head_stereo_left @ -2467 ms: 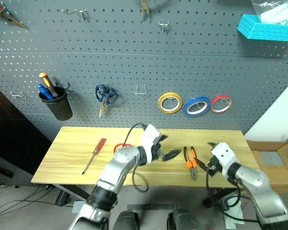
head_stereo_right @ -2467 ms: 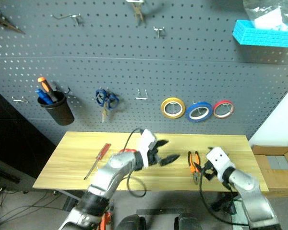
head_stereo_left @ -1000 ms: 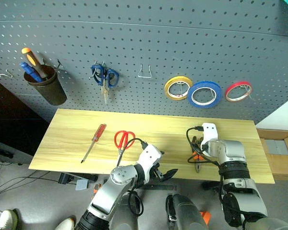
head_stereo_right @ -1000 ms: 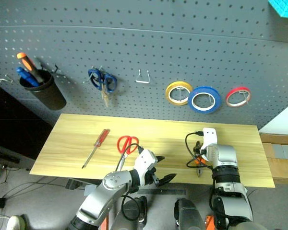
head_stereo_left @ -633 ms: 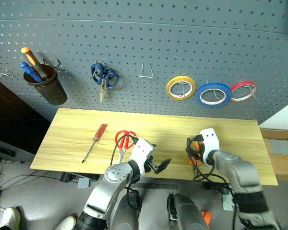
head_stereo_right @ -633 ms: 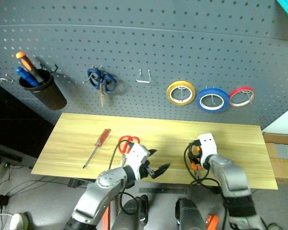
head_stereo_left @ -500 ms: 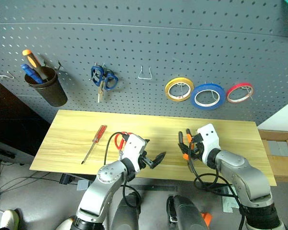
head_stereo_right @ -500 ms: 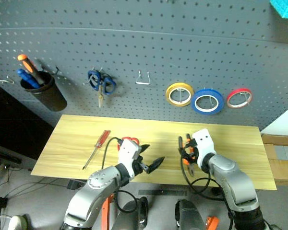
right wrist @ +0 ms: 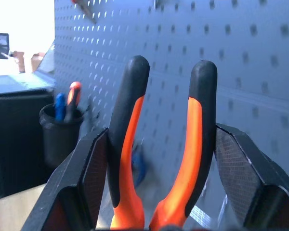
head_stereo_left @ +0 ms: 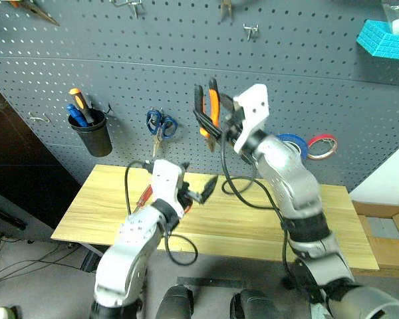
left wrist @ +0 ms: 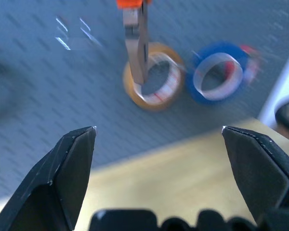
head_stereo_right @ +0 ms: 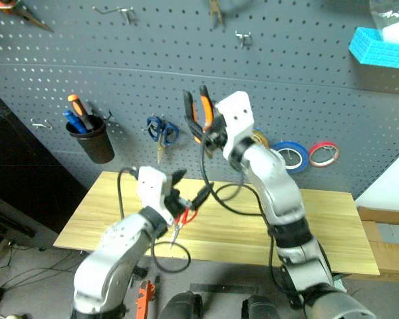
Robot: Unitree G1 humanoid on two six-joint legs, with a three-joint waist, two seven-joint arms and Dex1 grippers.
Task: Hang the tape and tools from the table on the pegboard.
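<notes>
The blue tape [head_stereo_left: 294, 144] hangs on the pegboard [head_stereo_left: 120, 80], the right gripper [head_stereo_left: 216, 123] squeezes the pliers [head_stereo_left: 207, 106] up by the board, the left gripper [head_stereo_left: 198, 191] is spread wide and empty, and the scissors [head_stereo_right: 180, 219] and screwdriver [head_stereo_left: 144, 195] wait on the table [head_stereo_left: 253, 219].

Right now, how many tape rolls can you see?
3, all hanging side by side on the pegboard: the yellow roll, the blue roll beside it, then the red roll. Part of the table is covered, so another could be hidden.
</notes>
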